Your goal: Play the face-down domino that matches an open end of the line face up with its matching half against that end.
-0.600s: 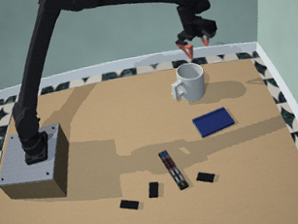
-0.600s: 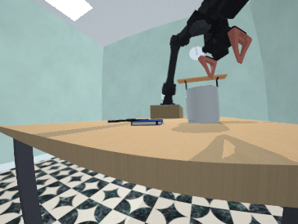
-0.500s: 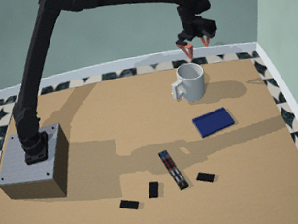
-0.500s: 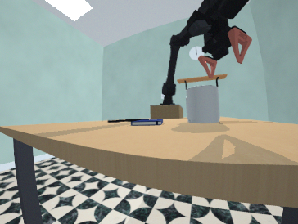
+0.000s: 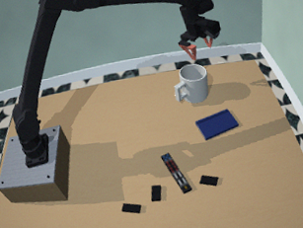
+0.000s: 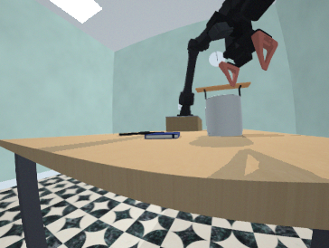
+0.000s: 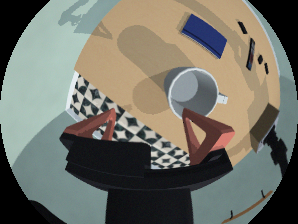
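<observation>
The line of face-up dominoes [image 5: 176,172] [image 7: 251,54] lies near the middle of the table, with coloured pips too small to read. Three black face-down dominoes lie apart from it: one domino [image 5: 209,180] [image 7: 242,27] to its right in the top view, a second domino [image 5: 156,193] [image 7: 260,59] to its left, and a third domino [image 5: 131,208] [image 7: 266,68] farther left. Their faces are hidden. My gripper [image 5: 203,53] [image 6: 249,77] [image 7: 149,111] is open and empty, high above the table's far side by the mug, well away from every domino.
A white mug [image 5: 196,87] [image 6: 224,115] [image 7: 186,89] stands below and beside the gripper. A blue book [image 5: 217,124] [image 6: 162,135] [image 7: 204,36] lies between the mug and the line. The arm's base box [image 5: 34,168] [image 6: 183,123] stands at the left in the top view.
</observation>
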Controlling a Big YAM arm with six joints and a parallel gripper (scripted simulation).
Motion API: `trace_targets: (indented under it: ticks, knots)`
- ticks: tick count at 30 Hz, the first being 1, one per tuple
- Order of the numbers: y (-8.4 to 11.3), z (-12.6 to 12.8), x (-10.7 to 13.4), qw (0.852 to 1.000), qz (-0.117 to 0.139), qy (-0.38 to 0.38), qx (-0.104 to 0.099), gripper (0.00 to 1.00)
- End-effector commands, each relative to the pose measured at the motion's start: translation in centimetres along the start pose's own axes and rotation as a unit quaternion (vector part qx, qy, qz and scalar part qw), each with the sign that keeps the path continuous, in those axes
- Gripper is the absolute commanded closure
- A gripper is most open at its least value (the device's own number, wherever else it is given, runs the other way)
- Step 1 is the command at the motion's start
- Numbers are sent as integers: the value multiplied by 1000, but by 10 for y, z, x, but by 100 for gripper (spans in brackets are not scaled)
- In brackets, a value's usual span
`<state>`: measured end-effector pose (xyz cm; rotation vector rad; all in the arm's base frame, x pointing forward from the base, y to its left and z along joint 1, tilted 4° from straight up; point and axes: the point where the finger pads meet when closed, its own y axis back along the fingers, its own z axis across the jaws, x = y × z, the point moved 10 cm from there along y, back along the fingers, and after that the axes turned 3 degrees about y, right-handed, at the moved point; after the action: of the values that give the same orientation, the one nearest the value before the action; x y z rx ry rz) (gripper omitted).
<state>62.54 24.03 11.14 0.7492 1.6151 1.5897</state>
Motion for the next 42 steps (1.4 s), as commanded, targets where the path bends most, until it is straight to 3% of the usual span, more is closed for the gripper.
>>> trace_targets:
  ticks: [1,9,16,17,26,33,34,42]
  knots:
    - [17,0,-7,1000,-6,8,-21,0]
    - [53,-9,-28,996,-22,43,-77,0]
    - [53,-9,-28,996,-22,43,-77,0]
    - [32,-14,-20,998,-15,37,-51,0]
    - [52,-9,-28,996,-22,44,-76,0]
    - [52,-9,-28,996,-22,44,-76,0]
    - [39,-15,-24,997,-17,41,-57,0]
    - [51,-9,-28,996,-22,43,-75,0]
